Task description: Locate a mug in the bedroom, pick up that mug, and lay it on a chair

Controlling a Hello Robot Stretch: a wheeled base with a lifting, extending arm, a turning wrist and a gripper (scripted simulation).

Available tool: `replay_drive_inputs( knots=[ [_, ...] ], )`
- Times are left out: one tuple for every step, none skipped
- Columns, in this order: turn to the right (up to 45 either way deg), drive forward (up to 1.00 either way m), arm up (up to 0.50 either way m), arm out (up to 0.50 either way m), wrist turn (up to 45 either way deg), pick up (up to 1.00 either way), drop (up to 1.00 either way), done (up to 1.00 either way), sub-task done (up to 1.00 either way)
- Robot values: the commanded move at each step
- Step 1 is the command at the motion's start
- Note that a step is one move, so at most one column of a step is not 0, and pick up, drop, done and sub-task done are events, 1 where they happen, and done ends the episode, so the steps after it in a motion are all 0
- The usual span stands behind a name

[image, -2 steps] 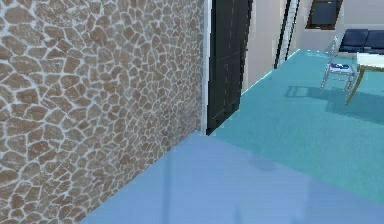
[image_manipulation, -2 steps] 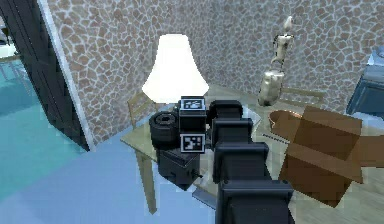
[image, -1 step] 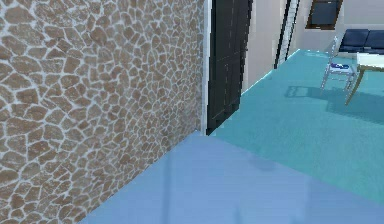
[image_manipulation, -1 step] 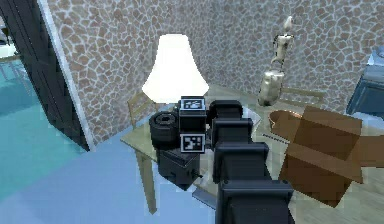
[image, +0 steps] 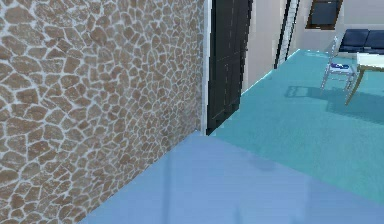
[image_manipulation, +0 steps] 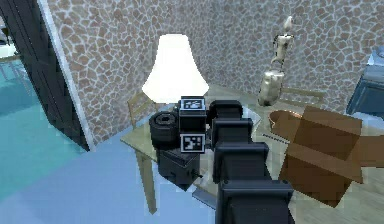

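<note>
In the arm side view my arm rises from the bottom edge over a small table. Two white marker squares stand at its far end. Left of them is the dark body of the gripper, above the tabletop and just below a cream lamp shade. A dark rounded shape sits there; I cannot tell it from the gripper, nor whether the gripper holds anything. In the forward view a light-framed chair stands far off on the teal floor at the right.
A brown cardboard box and a tall pale figurine stand on the table's right part, against a stone wall. In the forward view a stone wall fills the left, a dark door stands ahead, with a blue sofa beyond.
</note>
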Motion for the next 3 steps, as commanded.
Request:
replay_drive_inputs(
  knots=[
    [0.0, 0.00, 0.00, 0.00, 0.0, 0.00, 1.00, 0.00, 0.00],
    [0.0, 0.00, 0.00, -0.10, 0.0, 0.00, 0.00, 0.00, 0.00],
    [0.0, 0.00, 0.00, 0.00, 0.0, 0.00, 0.00, 1.00, 0.00]
  ],
)
